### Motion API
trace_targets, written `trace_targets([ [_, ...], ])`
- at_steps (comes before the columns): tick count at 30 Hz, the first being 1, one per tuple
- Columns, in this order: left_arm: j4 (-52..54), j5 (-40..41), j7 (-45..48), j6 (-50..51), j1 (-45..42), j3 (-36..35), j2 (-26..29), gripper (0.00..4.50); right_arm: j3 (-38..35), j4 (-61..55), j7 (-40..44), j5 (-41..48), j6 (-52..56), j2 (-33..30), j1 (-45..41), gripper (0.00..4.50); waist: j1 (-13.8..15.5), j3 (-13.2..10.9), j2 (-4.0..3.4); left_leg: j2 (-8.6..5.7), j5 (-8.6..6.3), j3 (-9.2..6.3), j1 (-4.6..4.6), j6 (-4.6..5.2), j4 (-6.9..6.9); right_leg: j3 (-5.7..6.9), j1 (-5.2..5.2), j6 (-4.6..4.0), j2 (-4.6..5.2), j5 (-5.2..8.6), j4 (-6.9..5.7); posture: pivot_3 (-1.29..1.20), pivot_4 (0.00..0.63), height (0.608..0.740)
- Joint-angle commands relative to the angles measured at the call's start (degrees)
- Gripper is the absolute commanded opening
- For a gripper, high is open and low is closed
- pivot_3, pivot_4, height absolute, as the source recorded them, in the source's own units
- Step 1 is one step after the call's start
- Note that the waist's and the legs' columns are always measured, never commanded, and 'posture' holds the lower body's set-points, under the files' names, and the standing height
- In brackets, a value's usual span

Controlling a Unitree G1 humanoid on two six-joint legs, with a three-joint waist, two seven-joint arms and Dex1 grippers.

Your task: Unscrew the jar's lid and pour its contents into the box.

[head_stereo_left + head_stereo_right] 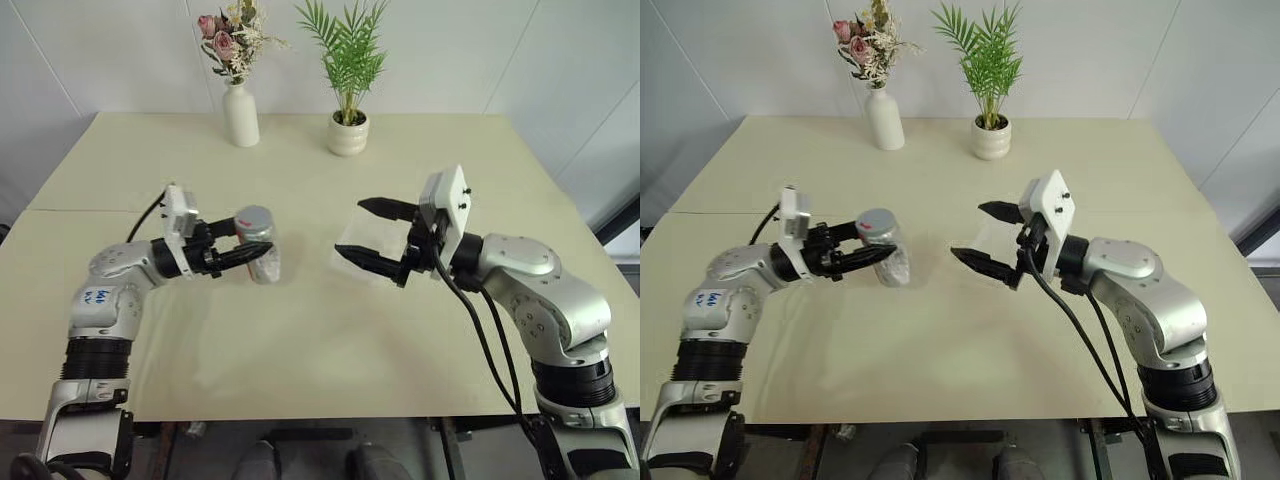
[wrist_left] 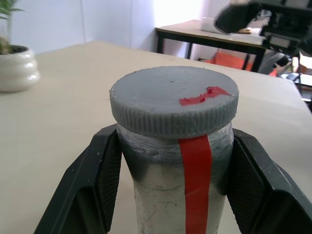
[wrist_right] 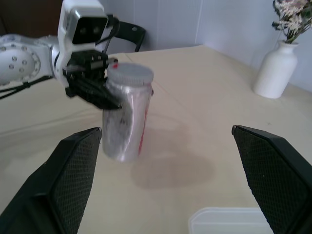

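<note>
My left gripper is shut on the jar, a small clear jar with a red stripe, and holds it slightly tilted just above the table, left of centre. The grey lid sits on top of the jar with a scrap of red tape on it. I cannot make out the contents through the cloudy wall. To the right, my right gripper stands open, level, pointing at the jar with a gap between them. The clear box lies on the table under and behind the right gripper's fingers.
A white vase of flowers and a white plant pot stand at the back of the beige table. A seam runs across the tabletop on the left.
</note>
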State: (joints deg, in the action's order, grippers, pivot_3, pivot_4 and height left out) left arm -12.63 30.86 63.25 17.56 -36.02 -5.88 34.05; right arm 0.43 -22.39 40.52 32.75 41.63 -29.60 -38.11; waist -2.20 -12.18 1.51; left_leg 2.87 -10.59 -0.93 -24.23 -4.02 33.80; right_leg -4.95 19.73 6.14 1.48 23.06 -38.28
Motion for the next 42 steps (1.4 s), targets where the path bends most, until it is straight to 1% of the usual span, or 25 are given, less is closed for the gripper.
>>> trace_targets([
  [1, 2.2, -0.9, 2.2, -1.7, -1.6, 1.6, -0.7, 2.59, 1.5, -2.0, -3.0, 0.2, 2.8, 1.2, -2.8, 4.5, -0.1, 0.0, 0.0, 0.0, 0.0, 0.0, -0.01, 0.0, 0.0, 0.0, 0.0, 0.0, 0.0, 0.0, 0.02, 0.0, 0.15, 0.74],
  [5, 0.9, -2.4, 4.8, -4.2, -1.9, 3.4, -1.4, 2.59, 2.6, -1.1, -3.5, 1.4, 5.1, 2.8, -4.9, 4.5, -0.1, 0.0, 0.0, 0.0, -0.01, 0.05, -0.08, 0.01, 0.0, -0.04, 0.04, 0.01, 0.01, 0.0, 0.15, 0.0, 0.15, 0.74],
  [8, -0.6, -4.2, 4.3, -6.7, -2.8, 4.0, -2.7, 2.59, 4.7, 0.4, -4.2, -0.3, 5.7, 3.5, -7.1, 4.5, -0.1, 0.0, 0.0, 0.0, -0.01, 0.08, -0.11, 0.01, 0.0, -0.06, 0.07, 0.01, 0.01, 0.0, 0.18, 0.0, 0.15, 0.74],
  [13, -0.3, -6.4, 0.6, -8.4, -2.5, 3.9, -4.6, 2.59, 4.3, 0.6, -7.9, 0.1, 9.2, 5.8, -8.8, 4.5, -0.1, 0.0, 0.0, 0.01, -0.05, 0.06, -0.17, 0.08, 0.03, -0.05, 0.11, 0.01, 0.02, 0.0, 0.15, 0.0, 0.15, 0.74],
  [16, 0.3, -6.5, -1.0, -8.0, -1.6, 3.8, -5.5, 2.59, 4.9, -0.4, -9.9, 1.3, 12.1, 8.2, -9.3, 4.5, -0.1, 0.0, 0.0, 0.01, -0.05, 0.07, -0.22, 0.08, 0.03, -0.06, 0.17, 0.01, 0.03, 0.0, 0.14, 0.0, 0.15, 0.74],
  [19, 0.4, -6.9, -2.7, -8.1, -1.6, 3.9, -6.4, 2.59, 5.8, -0.5, -12.2, 0.4, 13.5, 10.5, -9.3, 4.5, -0.1, 0.0, 0.0, 0.02, -0.04, 0.08, -0.29, 0.07, 0.04, -0.07, 0.29, 0.01, 0.02, 0.0, 0.02, 0.0, 0.15, 0.74],
  [22, 0.7, -6.9, -3.6, -7.7, -1.9, 4.1, -7.2, 2.59, 6.4, 0.0, -14.3, -0.5, 14.0, 12.3, -8.9, 4.5, -0.2, 0.0, 0.0, 0.02, 0.0, 0.08, -0.68, 0.07, 0.22, -0.09, 0.73, 0.01, 0.01, 0.0, -0.3, 0.0, 0.15, 0.74],
  [24, 0.9, -6.9, -4.5, -7.5, -2.2, 4.3, -7.8, 2.59, 7.2, 0.6, -15.4, -1.4, 13.4, 13.7, -8.1, 4.5, -0.1, 0.0, 0.0, 0.01, 0.11, 0.06, -0.99, 0.09, 0.34, -0.08, 1.04, 0.01, 0.01, 0.0, -0.53, 0.0, 0.15, 0.74],
  [33, 1.0, -6.9, -5.7, -7.2, -2.8, 4.5, -8.8, 2.59, 9.4, 3.7, -17.6, -5.5, 10.7, 16.6, -7.1, 4.5, -0.4, 0.0, 0.0, -0.06, 0.2, 0.01, -0.91, 0.15, 0.35, -0.07, 1.02, 0.01, 0.01, 0.0, -0.75, 0.0, 0.15, 0.74],
  [42, 1.5, -6.9, -6.3, -7.2, -2.7, 4.6, -9.1, 2.59, 8.6, 6.5, -18.9, -7.9, 8.8, 18.6, -7.4, 4.5, -1.0, 0.0, 0.0, -0.05, 0.21, 0.01, -0.93, 0.13, 0.32, -0.07, 1.05, 0.01, 0.01, 0.0, -0.75, 0.0, 0.15, 0.74],
])
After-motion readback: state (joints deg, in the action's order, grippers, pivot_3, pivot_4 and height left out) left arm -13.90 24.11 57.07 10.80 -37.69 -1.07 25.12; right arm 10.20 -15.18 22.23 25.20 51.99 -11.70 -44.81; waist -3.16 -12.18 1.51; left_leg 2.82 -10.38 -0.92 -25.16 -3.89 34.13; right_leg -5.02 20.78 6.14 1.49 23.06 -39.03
